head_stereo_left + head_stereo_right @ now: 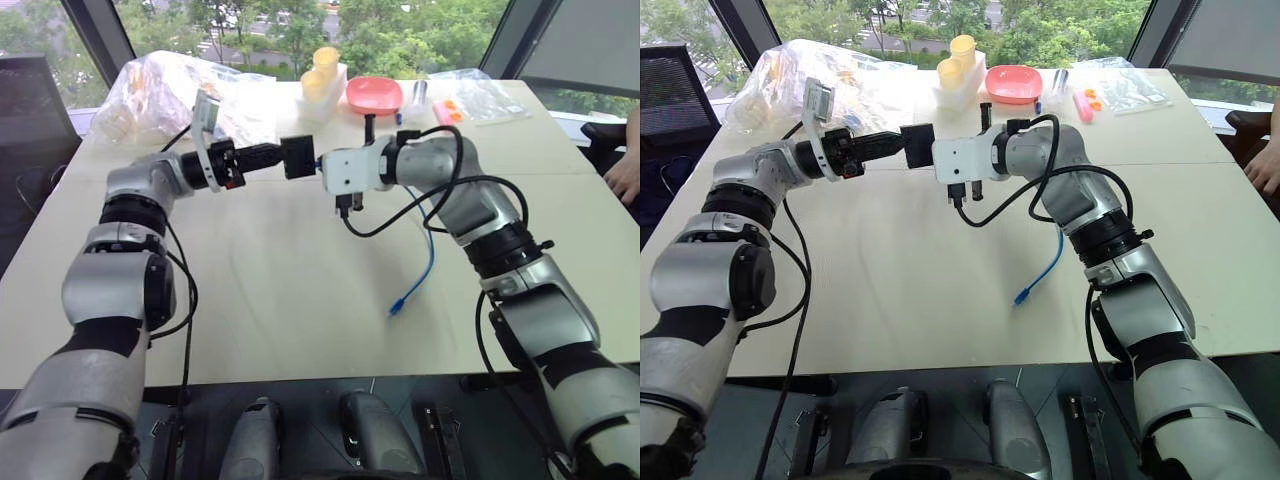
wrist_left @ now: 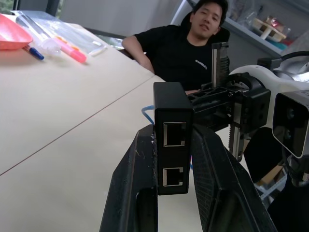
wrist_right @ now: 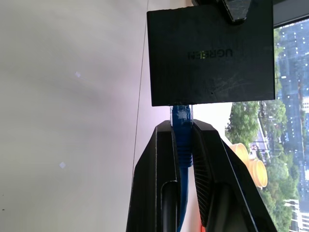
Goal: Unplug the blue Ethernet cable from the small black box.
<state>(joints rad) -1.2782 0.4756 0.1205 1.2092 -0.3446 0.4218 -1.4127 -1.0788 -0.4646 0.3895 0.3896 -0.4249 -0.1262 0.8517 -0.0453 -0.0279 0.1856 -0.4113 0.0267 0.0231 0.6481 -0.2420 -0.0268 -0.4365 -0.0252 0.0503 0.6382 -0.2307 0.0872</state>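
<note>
With the small matte black box [image 2: 171, 137] clamped in the left gripper [image 2: 174, 159] above the tabletop's far half and the right gripper [image 3: 182, 145] pinching the bright-blue Ethernet cable [image 3: 182, 140] at its seated plug, depress the latch, then pull straight apart.

a beige table [image 1: 270, 300] carries a pink tray [image 1: 374, 95], yellow cups [image 1: 320, 75], what look like plastic bags [image 1: 165, 85], and the blue ethernet cable [image 1: 418, 280]'s loose end.

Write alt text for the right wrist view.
The right gripper pinches the blue Ethernet cable just behind its clear plug, still seated in the small black box. The pale table lies behind, with trees outside.
</note>
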